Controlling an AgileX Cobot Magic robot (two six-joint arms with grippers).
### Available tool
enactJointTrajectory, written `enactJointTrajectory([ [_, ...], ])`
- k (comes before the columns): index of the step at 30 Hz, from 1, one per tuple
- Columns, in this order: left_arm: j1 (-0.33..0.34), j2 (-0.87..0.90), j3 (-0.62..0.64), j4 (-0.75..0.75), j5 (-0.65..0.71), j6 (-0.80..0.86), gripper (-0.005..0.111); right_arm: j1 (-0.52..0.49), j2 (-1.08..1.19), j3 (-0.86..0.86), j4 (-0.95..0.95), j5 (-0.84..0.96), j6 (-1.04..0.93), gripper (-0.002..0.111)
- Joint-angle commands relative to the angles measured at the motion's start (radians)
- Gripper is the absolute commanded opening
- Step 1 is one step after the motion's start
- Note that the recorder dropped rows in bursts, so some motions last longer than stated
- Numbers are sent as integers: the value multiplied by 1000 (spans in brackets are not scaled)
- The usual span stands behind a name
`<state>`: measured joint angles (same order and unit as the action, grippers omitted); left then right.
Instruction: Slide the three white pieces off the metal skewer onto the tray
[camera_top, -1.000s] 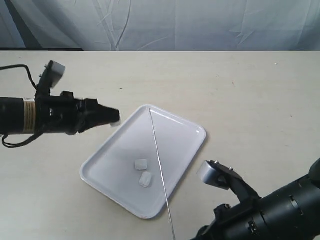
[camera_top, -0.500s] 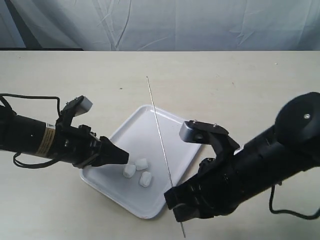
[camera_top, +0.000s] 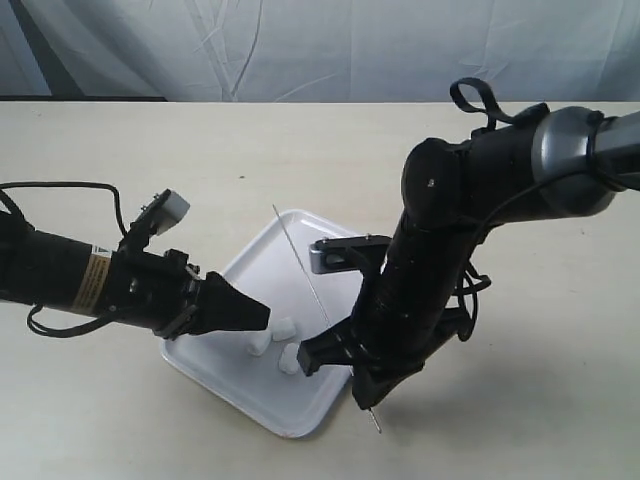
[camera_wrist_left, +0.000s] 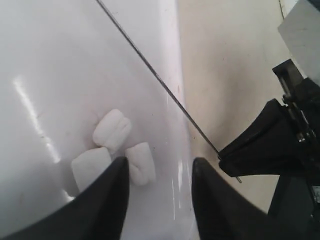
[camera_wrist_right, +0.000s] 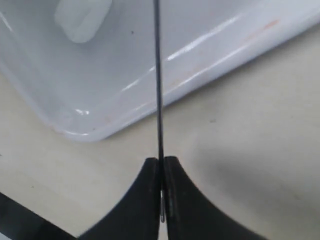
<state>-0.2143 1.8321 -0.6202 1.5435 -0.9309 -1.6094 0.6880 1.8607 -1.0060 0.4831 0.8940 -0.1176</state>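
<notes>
Three white pieces (camera_wrist_left: 112, 130) lie close together on the tray (camera_top: 245, 265), off the metal skewer (camera_top: 300, 270). In the exterior view they show as a cluster (camera_top: 284, 326) near the tray's front part. My left gripper (camera_wrist_left: 160, 167) is open, low over the tray, with one finger (camera_wrist_left: 112, 200) beside the nearest piece (camera_wrist_left: 141, 162). My right gripper (camera_wrist_right: 161, 162) is shut on the skewer (camera_wrist_right: 157, 75) close to its near end, just off the tray's front rim (camera_wrist_right: 200, 55). The rod slants up across the tray.
The right arm (camera_top: 440, 260) stands tall over the tray's right edge. The left arm (camera_top: 80, 275) and its cable lie along the table on the left. A grey cloth backdrop (camera_top: 320, 45) closes the far edge of the beige table (camera_top: 540, 400).
Two pieces lay on the tray a second ago; three lie there now. My left gripper came down from the tray's far-left corner to them. The right gripper came down and swung in with the skewer.
</notes>
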Motion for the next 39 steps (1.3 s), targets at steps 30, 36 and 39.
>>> enactJointTrajectory([
  [30, 333, -1174, 40, 201, -290, -1, 40, 0, -804, -134, -77, -70, -44, 39],
  [36, 334, -1598, 52, 201, -43, -109, 40, 0, -1172, 190, -129, -565, -47, 39],
  [39, 334, -1739, 93, 201, 427, -207, 40, -2, -1320, 380, -257, -835, -37, 39],
])
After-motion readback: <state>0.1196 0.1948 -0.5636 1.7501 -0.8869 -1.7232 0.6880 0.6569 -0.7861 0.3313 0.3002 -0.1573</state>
